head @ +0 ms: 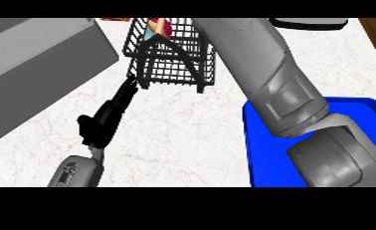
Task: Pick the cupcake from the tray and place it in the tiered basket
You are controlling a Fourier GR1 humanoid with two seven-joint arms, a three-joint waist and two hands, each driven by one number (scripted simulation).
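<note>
The black wire tiered basket (173,60) stands at the counter's far middle. At its upper tier, by the picture's top, a pink, tan and teal thing shows that looks like the cupcake (159,28). My right forearm (264,69) rises from the lower right and crosses over the basket's right side; the hand beyond its end does not show. The blue tray (253,147) lies at the right, mostly under that arm. My left hand (109,115) rests open on the counter left of centre, fingers straight and pointing at the basket's foot.
A large grey box (46,67) fills the left side. A dark rounded object (308,23) sits at the far right edge. A small red item (114,19) peeks out left of the basket.
</note>
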